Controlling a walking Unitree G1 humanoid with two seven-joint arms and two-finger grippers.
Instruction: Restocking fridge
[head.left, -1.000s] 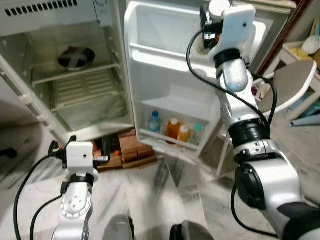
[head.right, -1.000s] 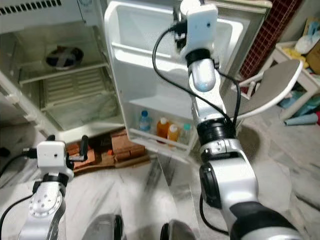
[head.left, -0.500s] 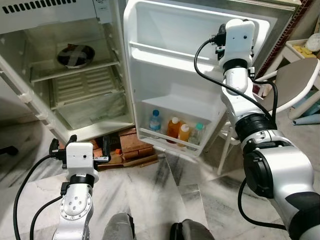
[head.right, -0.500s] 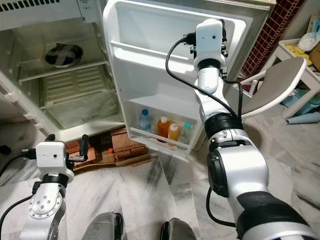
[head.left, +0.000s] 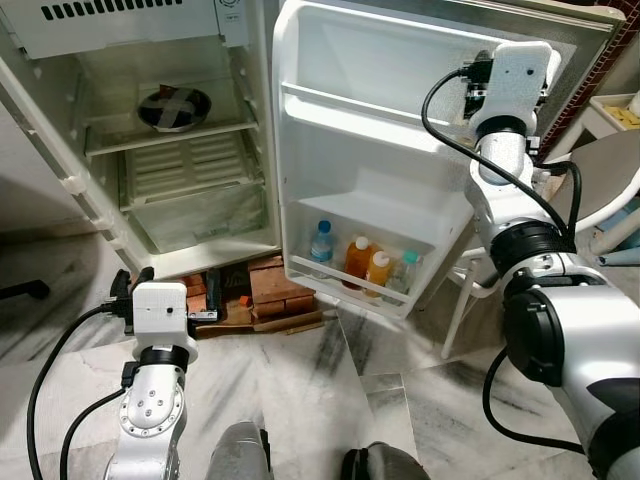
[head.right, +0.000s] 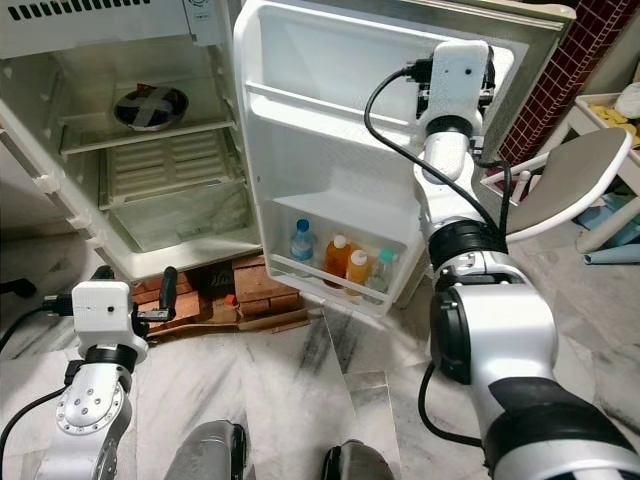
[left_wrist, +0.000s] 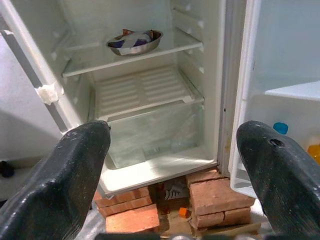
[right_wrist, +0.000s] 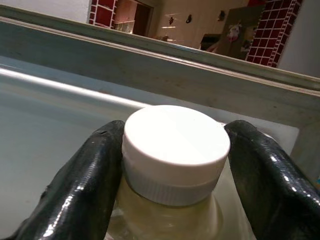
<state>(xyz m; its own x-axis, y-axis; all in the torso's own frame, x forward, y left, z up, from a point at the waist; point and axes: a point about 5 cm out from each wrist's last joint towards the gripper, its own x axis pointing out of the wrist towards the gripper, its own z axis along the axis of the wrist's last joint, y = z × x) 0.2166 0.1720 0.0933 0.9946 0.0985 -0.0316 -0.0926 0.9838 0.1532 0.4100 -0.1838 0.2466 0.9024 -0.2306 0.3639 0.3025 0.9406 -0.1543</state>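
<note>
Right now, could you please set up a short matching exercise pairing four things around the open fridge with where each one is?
Things:
1. metal bowl
2. orange bottles
3. white-capped bottle
4. bricks

Places:
A. on the floor under the fridge
B. between the right gripper's fingers, up by the door
C. on the upper shelf inside the fridge
D. in the door's bottom rack

Pairs: 1-C, 2-D, 3-B, 4-A

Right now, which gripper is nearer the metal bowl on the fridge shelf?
Left. The left gripper hangs low, open, facing the fridge interior below the metal bowl. The right gripper is raised at the open door's upper part, shut on a white-capped bottle.
</note>
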